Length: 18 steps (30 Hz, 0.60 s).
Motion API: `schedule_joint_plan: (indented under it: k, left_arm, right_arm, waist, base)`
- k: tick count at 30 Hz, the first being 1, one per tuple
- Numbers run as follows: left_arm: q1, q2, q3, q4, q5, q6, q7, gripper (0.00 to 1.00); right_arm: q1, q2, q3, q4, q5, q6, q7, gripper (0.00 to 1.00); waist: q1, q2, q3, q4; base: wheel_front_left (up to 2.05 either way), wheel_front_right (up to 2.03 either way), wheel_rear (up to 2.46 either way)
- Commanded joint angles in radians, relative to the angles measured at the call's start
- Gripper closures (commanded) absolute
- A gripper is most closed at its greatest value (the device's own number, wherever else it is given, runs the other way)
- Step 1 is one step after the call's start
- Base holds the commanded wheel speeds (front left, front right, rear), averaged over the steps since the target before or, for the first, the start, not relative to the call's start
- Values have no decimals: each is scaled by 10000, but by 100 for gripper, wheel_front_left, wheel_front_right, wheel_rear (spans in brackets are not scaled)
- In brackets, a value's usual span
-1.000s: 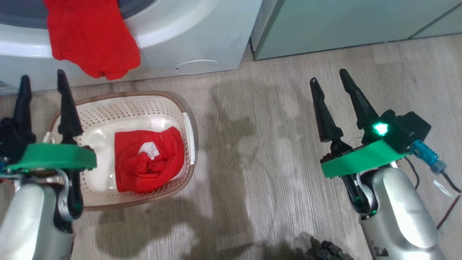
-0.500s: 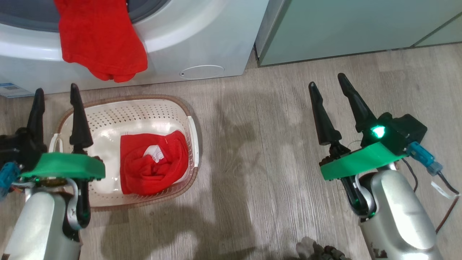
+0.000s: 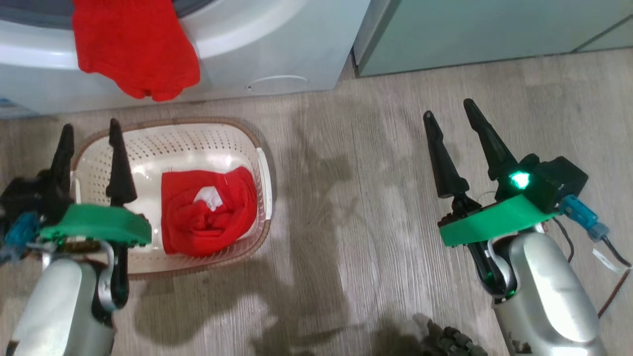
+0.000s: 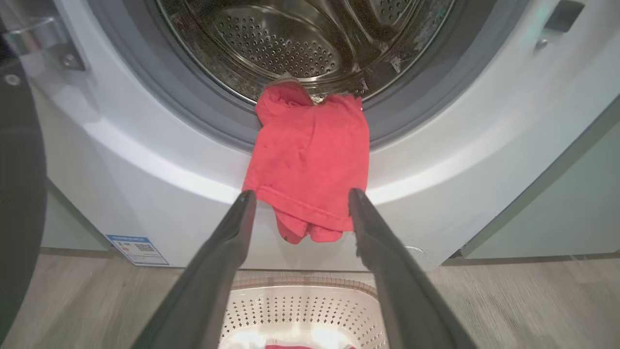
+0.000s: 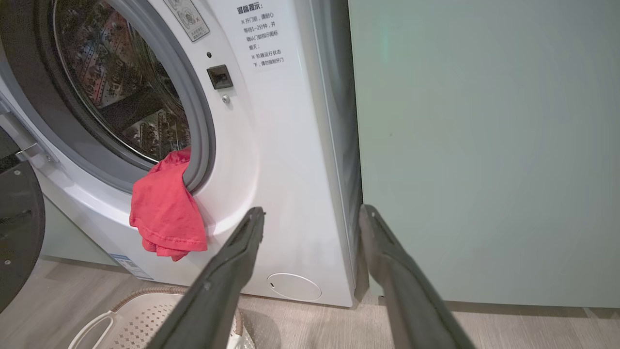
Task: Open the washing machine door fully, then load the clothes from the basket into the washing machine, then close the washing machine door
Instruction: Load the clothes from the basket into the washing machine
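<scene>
At the far left of the left wrist view the door (image 4: 17, 194) stands swung open, its dark rim beside the washing machine (image 4: 145, 184). The left pincer (image 3: 91, 127) hovers over the left end of the basket (image 3: 198, 136), its fingers (image 3: 118, 163) spread and holding nothing. The basket sits on the floor (image 3: 346, 207) just in front of the machine, and a bundled red garment (image 3: 207, 227) with a white tag (image 3: 208, 198) lies against its right wall. Beyond it, a second red garment (image 3: 133, 49) hangs out of the drum (image 4: 290, 43), draped over the grey gasket (image 4: 203, 111) and down the white front. Further right, the right pincer (image 3: 447, 109) is spread and empty over the floor, well apart from the basket. A pale green cabinet (image 3: 470, 29) stands at the machine's right side.
</scene>
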Motion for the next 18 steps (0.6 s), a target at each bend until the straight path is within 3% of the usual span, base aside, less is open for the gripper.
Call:
schedule_joint_plan:
  k: [1,8,18]
  left_arm:
    - [-634,330,275,-143,60,-115,161,0]
    - [-2409,592,-115,1347,-118,-772,1161,0]
    - [-4571,923,-389,3775,-133,-1370,1917,0]
  right_arm:
    - [-157,22,180,-375,-5,0,-91,0]
    - [-502,22,454,-528,191,0,-91,0]
    - [-825,22,829,-559,644,0,-91,0]
  waist:
    - [0,-1,263,-24]
    - [0,-1,1086,-410]
    - [0,-1,1732,-1095]
  base:
    - [0,0,0]
    - [0,0,0]
    - [0,0,0]
